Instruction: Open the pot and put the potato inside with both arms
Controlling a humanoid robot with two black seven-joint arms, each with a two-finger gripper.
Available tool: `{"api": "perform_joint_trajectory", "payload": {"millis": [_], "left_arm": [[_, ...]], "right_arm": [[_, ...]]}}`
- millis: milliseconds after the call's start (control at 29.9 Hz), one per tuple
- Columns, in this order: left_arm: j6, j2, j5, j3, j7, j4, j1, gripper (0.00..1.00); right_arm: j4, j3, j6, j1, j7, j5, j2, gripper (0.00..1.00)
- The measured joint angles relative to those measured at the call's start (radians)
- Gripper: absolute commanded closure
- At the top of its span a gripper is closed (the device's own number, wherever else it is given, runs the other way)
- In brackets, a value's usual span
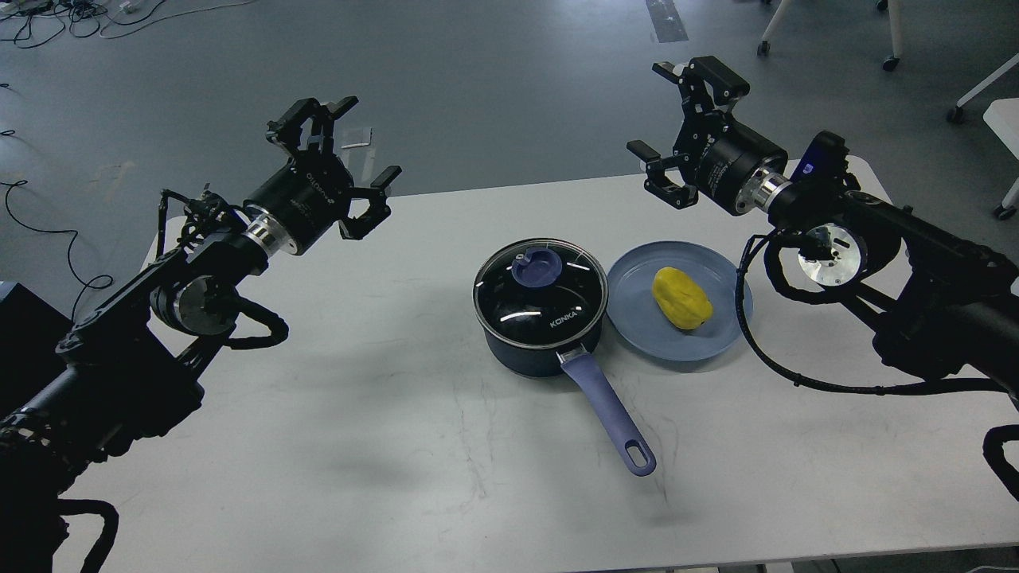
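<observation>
The dark navy pot (535, 350) stands mid-table with its KONKA glass lid (540, 293) on it, blue knob on top, and its periwinkle handle (611, 414) pointing toward the front. Just right of it the yellow potato (681, 298) lies on a light-blue plate (637, 274). My left gripper (350, 151) hovers open over the table's far-left part, well left of the pot, holding nothing. My right gripper (665, 111) is raised open beyond the plate at the far edge, also empty.
The white table (382, 414) carries only the pot and plate. Its far edge runs just behind the grippers, with grey floor beyond. Chair wheels and legs (892, 48) stand at the far right. Black cables (796, 374) loop from my right arm near the plate.
</observation>
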Motion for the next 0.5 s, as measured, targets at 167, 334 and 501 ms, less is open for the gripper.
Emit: {"api": "perform_joint_trajectory", "payload": {"millis": [167,334,501], "left_arm": [[0.017,0.017,0.010,-0.006,-0.009,-0.054,0.013,0.02],[0.042,0.019,0.014,-0.008,-0.011,-0.059,0.014,0.02],[0.044,0.024,0.014,-0.008,-0.007,-0.060,0.016,0.02]], "right_arm": [[-0.002,0.002,0.001,0.002,0.000,0.000,0.005,0.00],[-0.002,0.010,0.001,0.013,0.001,0.000,0.005,0.00],[-0.002,0.012,-0.002,0.032,0.003,0.000,0.006,0.00]]}}
